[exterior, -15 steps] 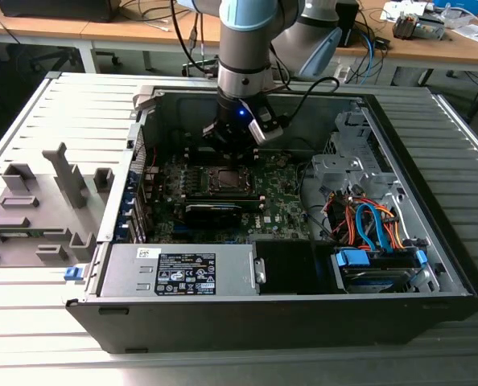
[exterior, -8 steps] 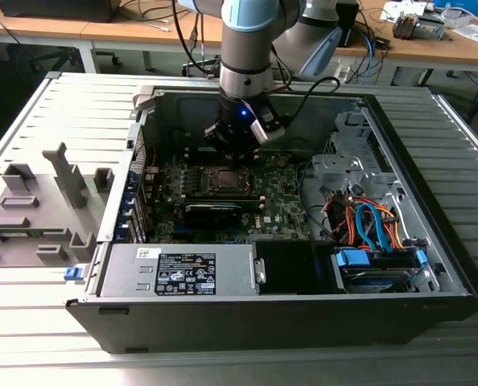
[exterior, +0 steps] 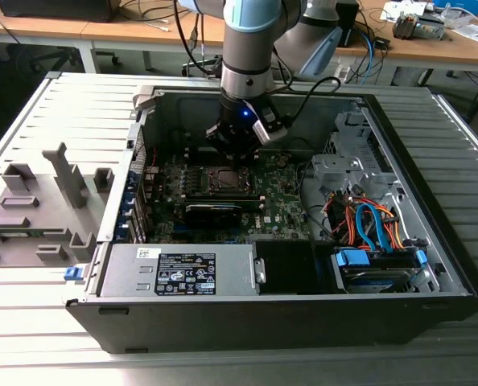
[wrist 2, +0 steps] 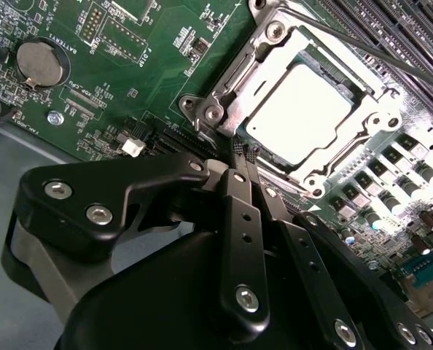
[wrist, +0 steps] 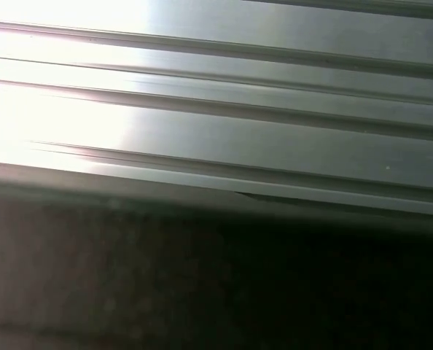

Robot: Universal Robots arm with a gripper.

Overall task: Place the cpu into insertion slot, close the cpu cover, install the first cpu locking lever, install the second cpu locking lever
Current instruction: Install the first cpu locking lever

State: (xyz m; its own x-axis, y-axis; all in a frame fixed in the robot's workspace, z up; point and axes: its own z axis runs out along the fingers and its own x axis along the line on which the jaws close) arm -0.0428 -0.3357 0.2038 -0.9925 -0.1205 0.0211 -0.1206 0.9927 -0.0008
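Black gripper (wrist 2: pixel 240 149) linkage is seen right up close in the second wrist view, and the fingers (wrist 2: pixel 240 211) look pressed together with nothing between them, tips sitting just beside the corner of the socket. Right past those tips the cpu (wrist 2: pixel 304 109) can be seen lying flat in the insertion slot (wrist 2: pixel 216 95), its shiny silver top glaring in the light. It's framed by the cpu cover (wrist 2: pixel 362 138), which looks to be down around the chip. A thin metal lever (wrist 2: pixel 362 45) is stretched along the far side of the socket, though whether it's latched can't be told. A round coin battery (wrist 2: pixel 41 62) is spotted on the green motherboard (wrist 2: pixel 129 80), well apart from the socket. In the exterior view the arm (exterior: pixel 247 56) is reaching down into the open computer case (exterior: pixel 432 265), with the gripper (exterior: pixel 236 157) held just above the socket (exterior: pixel 227 180) near the middle of the board. Ribbed grey metal (wrist: pixel 275 138) is seen in the first wrist view.
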